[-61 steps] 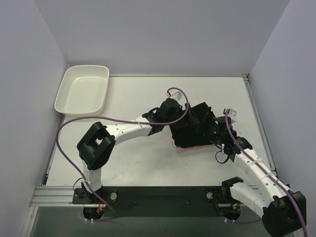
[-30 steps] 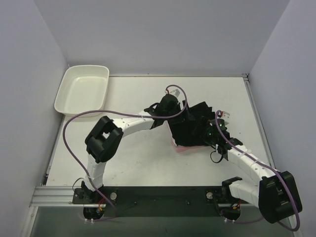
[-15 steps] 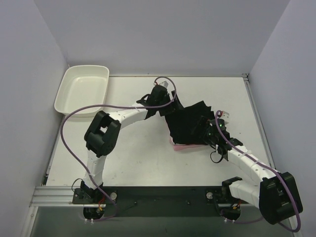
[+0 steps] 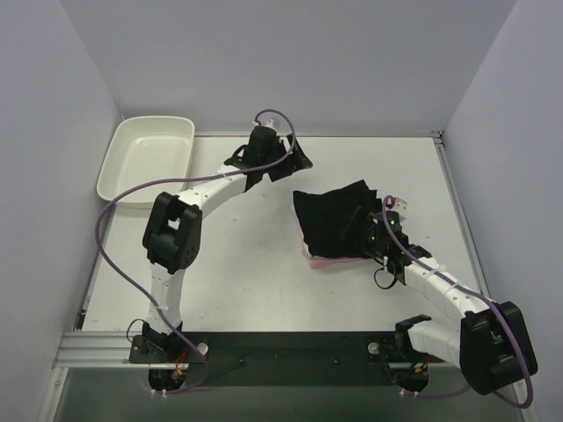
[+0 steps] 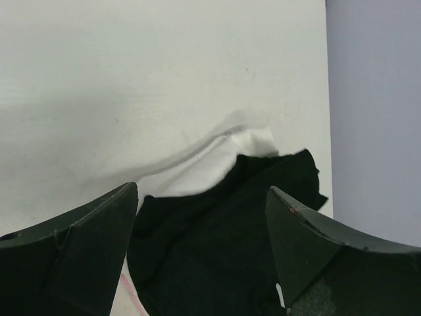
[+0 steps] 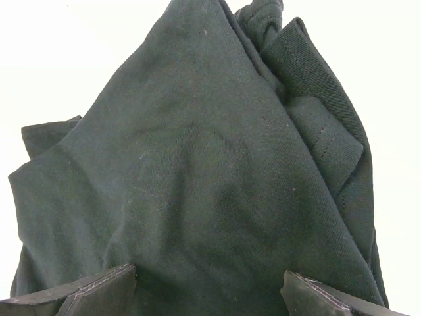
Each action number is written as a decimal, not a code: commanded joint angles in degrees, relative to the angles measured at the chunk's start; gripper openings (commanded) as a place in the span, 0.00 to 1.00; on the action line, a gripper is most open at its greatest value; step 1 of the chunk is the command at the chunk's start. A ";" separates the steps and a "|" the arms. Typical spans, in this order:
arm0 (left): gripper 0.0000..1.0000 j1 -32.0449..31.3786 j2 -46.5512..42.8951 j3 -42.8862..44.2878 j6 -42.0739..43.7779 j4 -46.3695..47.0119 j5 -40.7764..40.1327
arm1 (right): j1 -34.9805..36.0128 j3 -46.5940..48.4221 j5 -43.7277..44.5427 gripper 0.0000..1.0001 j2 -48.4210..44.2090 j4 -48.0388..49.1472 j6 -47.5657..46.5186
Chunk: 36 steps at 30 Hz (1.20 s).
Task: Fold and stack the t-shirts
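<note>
Robot lab cell: plain partition walls (image 4: 264, 61), white table (image 4: 246, 281), arm bases (image 4: 165, 350) bolted on aluminium rail (image 4: 88, 350).

Your left arm (image 4: 215, 186) and right arm (image 4: 437, 286) have white links with black joint housings; a purple cable (image 4: 98, 236) loops along each, and the fingers (image 5: 72, 257) are dark wedges.

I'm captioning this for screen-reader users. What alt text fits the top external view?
A crumpled black cloth t-shirt lies on a pink t-shirt on the white table. Both claws are open: the right claw at the pile's near-right edge, the left claw off its far-left corner. A white plastic tray sits far left.
</note>
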 commanded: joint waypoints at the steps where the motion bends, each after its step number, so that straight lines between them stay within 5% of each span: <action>1: 0.88 -4.79 -10.83 -3.13 0.97 2.04 2.53 | 0.48 -0.64 -0.92 0.97 -0.20 1.33 -0.71; 11: 0.88 -16.05 -28.84 -24.74 -2.61 11.59 -1.25 | 1.63 10.49 3.04 0.98 -13.02 -14.12 -4.23; 19: 0.88 -20.98 -28.60 -35.74 -7.38 23.57 -0.29 | 0.23 17.28 1.28 1.00 -13.83 -12.76 -2.56; 24: 0.88 -23.00 -25.35 -35.66 -7.29 29.46 1.47 | -6.19 21.58 -11.26 1.00 -5.05 -4.84 2.09; 36: 0.87 -23.27 -20.77 -34.78 -7.38 32.62 4.98 | -9.71 28.45 -25.08 1.00 16.66 7.90 6.84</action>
